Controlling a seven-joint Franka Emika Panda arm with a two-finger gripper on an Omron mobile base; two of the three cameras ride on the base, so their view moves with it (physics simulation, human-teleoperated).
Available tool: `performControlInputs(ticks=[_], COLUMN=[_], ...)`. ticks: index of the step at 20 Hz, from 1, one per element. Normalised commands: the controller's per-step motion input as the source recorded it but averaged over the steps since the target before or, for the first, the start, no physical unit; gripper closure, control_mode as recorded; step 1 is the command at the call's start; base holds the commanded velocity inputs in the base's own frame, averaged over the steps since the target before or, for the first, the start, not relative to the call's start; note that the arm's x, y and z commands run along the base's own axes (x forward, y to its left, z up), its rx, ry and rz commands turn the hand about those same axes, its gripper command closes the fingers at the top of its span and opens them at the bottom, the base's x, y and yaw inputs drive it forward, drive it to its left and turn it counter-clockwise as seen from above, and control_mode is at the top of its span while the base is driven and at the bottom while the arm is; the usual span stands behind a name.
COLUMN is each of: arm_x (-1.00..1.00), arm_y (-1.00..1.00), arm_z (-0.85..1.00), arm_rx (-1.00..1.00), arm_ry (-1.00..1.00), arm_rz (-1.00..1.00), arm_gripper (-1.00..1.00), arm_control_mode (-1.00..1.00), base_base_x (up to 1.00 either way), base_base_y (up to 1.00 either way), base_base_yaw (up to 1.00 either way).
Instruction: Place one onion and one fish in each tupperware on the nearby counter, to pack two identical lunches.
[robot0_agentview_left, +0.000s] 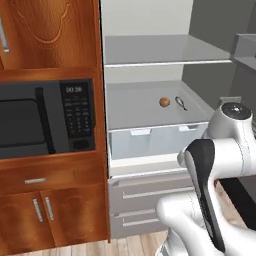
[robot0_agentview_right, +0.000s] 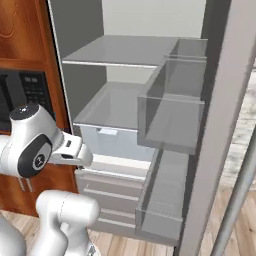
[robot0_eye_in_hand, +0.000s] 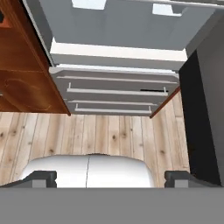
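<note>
- We face an open fridge (robot0_agentview_left: 150, 107): the orange-brown onion (robot0_agentview_left: 164, 102) sits near the right rear corner of its middle shelf (robot0_agentview_left: 135, 107), and the thin dark fish (robot0_agentview_left: 181, 103) lies just beside it to the right, apart from it.
- Both are kept cold there, we judge, so the packing has not started.
- Our gripper (robot0_eye_in_hand: 112, 178) is folded low, pointing down at the wood floor (robot0_eye_in_hand: 109, 135) in front of the lower drawers (robot0_eye_in_hand: 116, 94); its fingertips (robot0_eye_in_hand: 41, 178) stand wide apart, holding nothing.
- The fish is too small to make out in detail.
</note>
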Motion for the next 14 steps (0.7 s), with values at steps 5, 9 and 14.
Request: performControlInputs(ticks=[5,9,14], arm_x=[0.00,0.00,0.00], arm_y=[0.00,0.00,0.00], arm_z=[0.00,0.00,0.00], arm_rx=[0.00,0.00,0.00], arm_ry=[0.00,0.00,0.00], arm_rz=[0.00,0.00,0.00], arm_gripper=[-1.00,-1.00,-1.00], arm_control_mode=[1.00,1.00,1.00], base_base_x=[0.08,0.30,0.61], base_base_y=[-0.38,-0.16,-0.02], base_base_yaw=[-0.02,-0.05,-0.09])
